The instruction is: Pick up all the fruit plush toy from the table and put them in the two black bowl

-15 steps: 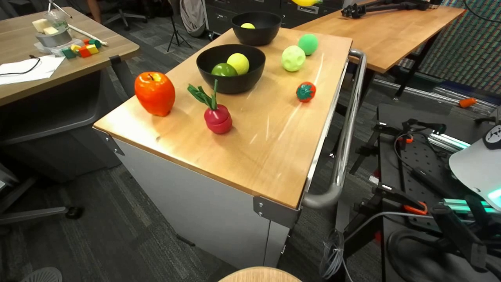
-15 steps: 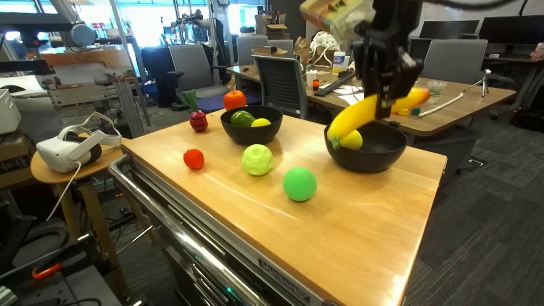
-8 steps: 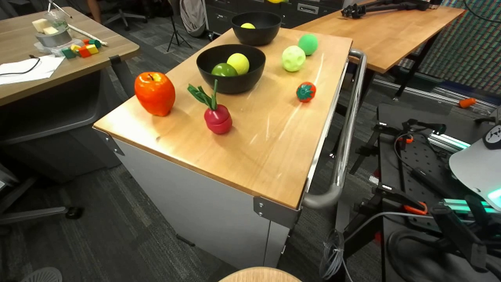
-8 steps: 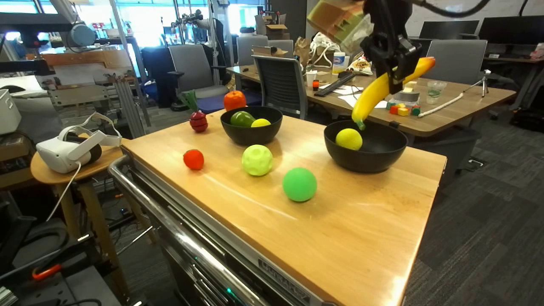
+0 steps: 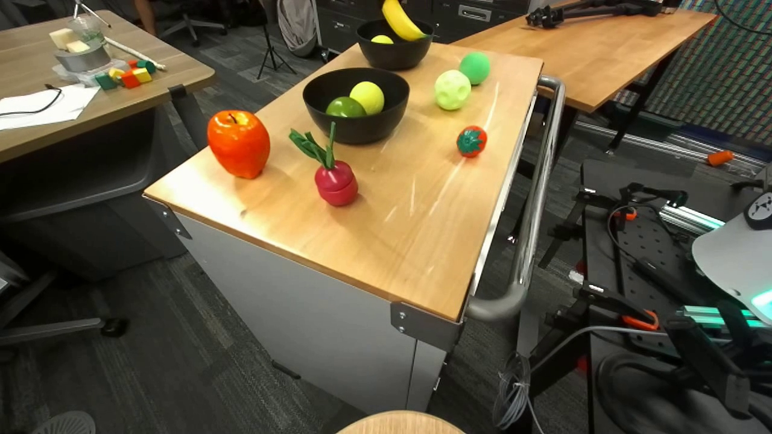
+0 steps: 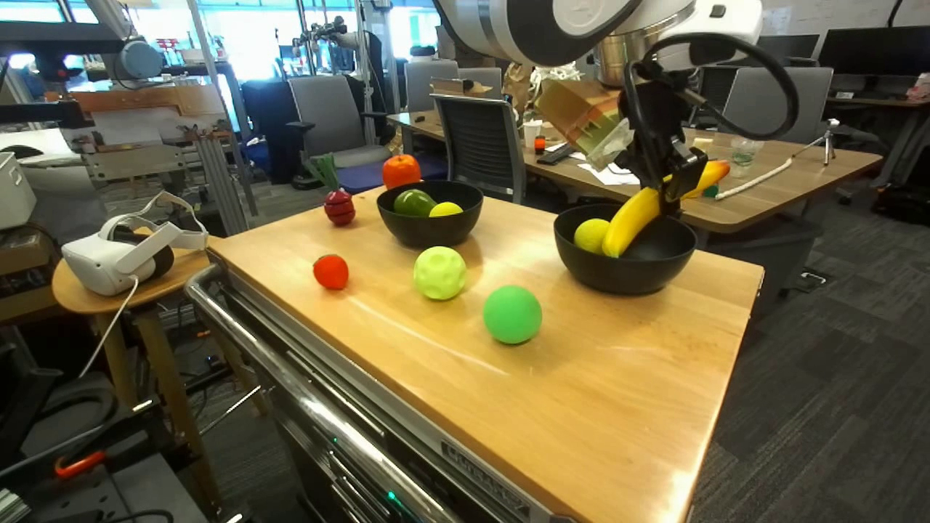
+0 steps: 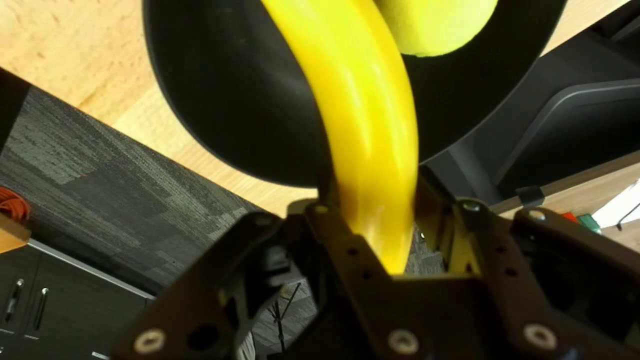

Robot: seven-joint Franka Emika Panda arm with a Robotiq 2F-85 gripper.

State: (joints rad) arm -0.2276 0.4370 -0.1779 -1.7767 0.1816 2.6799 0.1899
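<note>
Your pincer (image 7: pixel 376 197) grips the banana (image 7: pixel 370 115), in the wrist view a finger on each side of it, and your arm (image 6: pixel 541 30) hangs above. The banana slants: in an exterior view its lower end is down inside a black bowl (image 6: pixel 625 277), and its orange tip stands up past the pincer. A yellow ball (image 6: pixel 592 235) sits in the same bowl, just beside the banana; you cannot tell whether the two touch, nor whether the banana meets the bowl itself.

The second bowl (image 5: pixel 363 130) stands on the table (image 6: pixel 617 363), apart from that one, and in both exterior views you can see an avocado (image 5: pixel 345 107) and another yellow ball (image 5: pixel 367 97) side by side in it.

You have five more toys out on the table. The apple (image 5: pixel 239 144) and the radish (image 5: pixel 336 184), its green leaves up, stand near each other at the end nearer the second bowl. The strawberry (image 5: pixel 471 142) is over toward the metal rail (image 5: pixel 539 187), apart from the rest. The dimpled lime ball (image 6: pixel 439 274) and the plain green ball (image 6: pixel 512 314) are near each other on that same side; in an exterior view you can see bare wood between them.
</note>
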